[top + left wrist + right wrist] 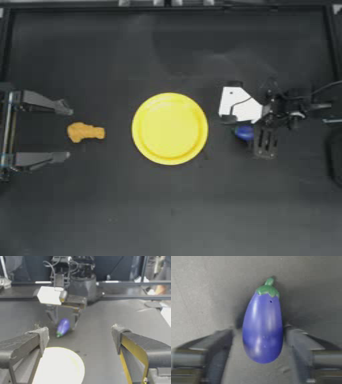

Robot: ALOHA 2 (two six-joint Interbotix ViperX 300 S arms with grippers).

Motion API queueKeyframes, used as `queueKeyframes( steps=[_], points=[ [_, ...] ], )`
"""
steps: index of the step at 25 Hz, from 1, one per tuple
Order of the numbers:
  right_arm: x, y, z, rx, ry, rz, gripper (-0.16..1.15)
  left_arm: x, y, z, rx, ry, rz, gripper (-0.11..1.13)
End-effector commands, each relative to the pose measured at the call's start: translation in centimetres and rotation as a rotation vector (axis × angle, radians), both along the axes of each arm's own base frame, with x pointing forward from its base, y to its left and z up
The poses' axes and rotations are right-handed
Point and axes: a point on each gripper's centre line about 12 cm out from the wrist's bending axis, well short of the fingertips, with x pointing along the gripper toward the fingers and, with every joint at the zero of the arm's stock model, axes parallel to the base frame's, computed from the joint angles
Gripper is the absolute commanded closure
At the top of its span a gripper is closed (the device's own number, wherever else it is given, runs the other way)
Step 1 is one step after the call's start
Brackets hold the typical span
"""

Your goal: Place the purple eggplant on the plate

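At the far left the left gripper (67, 132) waits with its fingers spread wide, an orange-tan nugget (85, 132) lying on the dark table (167, 210) just off their tips. The yellow plate (169, 128) sits mid-table. Right of it, clear of the rim, the right gripper (258, 338) has its fingers either side of the purple eggplant (263, 328), not yet pinching it: glossy blue-purple, teardrop-shaped, with a green stem cap pointing away from the wrist.
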Motion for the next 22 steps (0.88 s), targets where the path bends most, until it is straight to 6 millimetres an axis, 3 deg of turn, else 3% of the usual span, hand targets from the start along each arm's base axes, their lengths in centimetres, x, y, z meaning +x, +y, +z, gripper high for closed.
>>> queueKeyframes(
  steps=[1,4,6,11,22],
  points=[
    [0.8,-0.3,1.1,-0.011,-0.037,-0.014,0.43,0.4,0.1,0.4,-0.001,-0.003,0.002,-0.01],
    [0.9,-0.4,1.4,-0.012,-0.025,-0.013,0.85,0.4,0.1,0.4,-0.001,-0.002,0.002,-0.01],
    [0.9,-0.3,1.7,-0.006,-0.014,-0.014,1.04,0.4,0.1,0.3,-0.002,0.0,0.002,-0.01],
    [2.1,-0.7,4.1,-0.028,-0.078,-0.006,0.91,0.7,0.1,0.2,-0.002,0.008,0.002,-0.01],
    [6.7,-1.0,10.0,-0.075,-0.265,0.097,0.93,0.8,0.1,0.0,-0.003,0.017,0.002,-0.01]
  ],
)
